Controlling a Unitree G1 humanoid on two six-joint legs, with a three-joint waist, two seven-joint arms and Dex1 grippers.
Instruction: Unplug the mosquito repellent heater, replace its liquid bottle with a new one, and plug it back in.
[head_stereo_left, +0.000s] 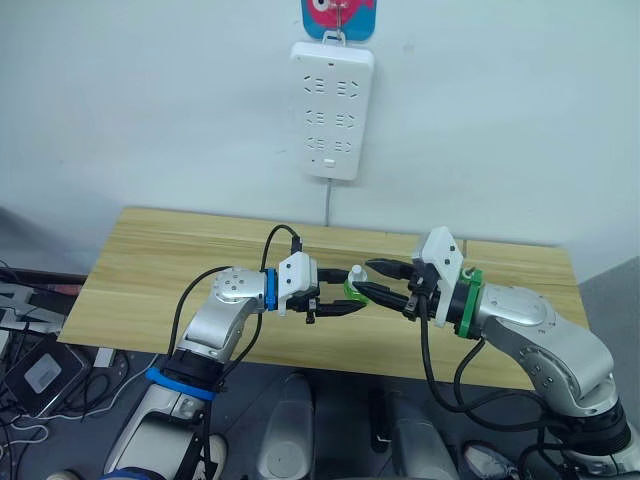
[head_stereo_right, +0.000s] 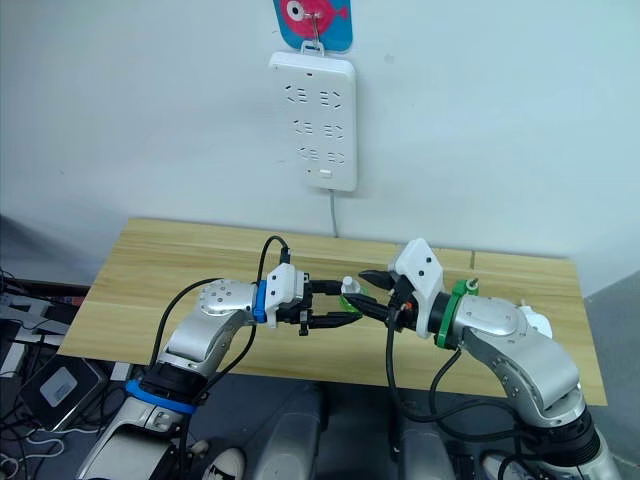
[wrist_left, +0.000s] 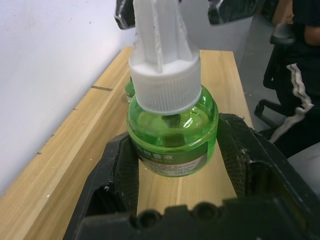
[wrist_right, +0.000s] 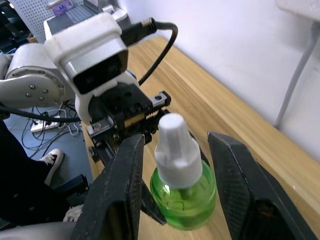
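The left pincer (head_stereo_left: 338, 305) is gripping a green liquid bottle (wrist_left: 172, 131) by its round body, holding it upright over the tabletop (head_stereo_left: 160, 270), long axis vertical, white ribbed cap (wrist_right: 176, 145) pointing up. The right pincer (wrist_right: 175, 165) is standing open, its two fingers flanking the cap without touching it, so it is the nearer one for any work on the cap. A label on the bottle is carrying small print (too small to read). The power strip (head_stereo_left: 331, 109) is hanging on the wall, sockets unoccupied.
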